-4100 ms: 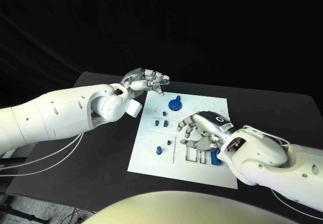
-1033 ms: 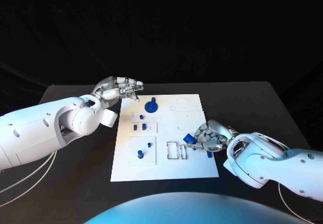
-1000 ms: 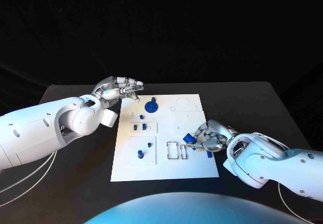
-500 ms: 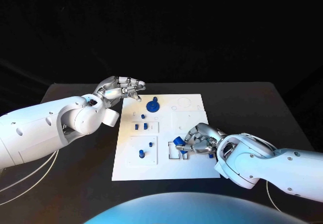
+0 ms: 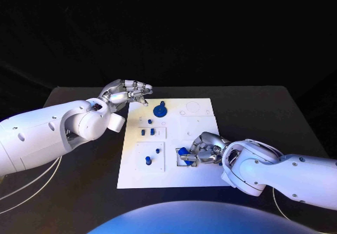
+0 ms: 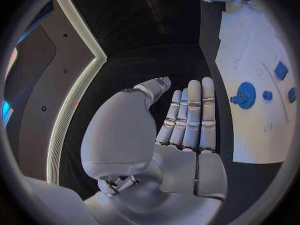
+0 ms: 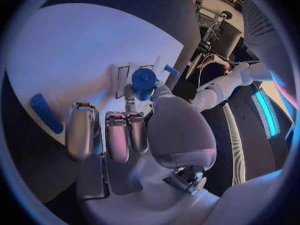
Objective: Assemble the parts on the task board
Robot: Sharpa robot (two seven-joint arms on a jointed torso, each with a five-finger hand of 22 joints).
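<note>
Seen from the head camera, the right hand [image 5: 202,148] pinches a small blue cylindrical part [image 5: 185,152] over the flat white task board [image 5: 171,175] on the black surface [image 5: 267,112]. Left wrist view: the left hand [image 6: 187,122] hovers beside the board, fingers [image 6: 206,110] straight, together, holding nothing. Right wrist view: the blue cylinder sits between thumb and fingers above a rectangular slot.

Two arms are clad in smooth, rounded white shells, dotted with small dark screw holes; thin pale cables are looped beneath each forearm; the left hand [image 5: 128,92] and right hand [image 5: 204,148] are built of silver metallic segments with paler pads; a dark opening is seen at the left wrist joint.
</note>
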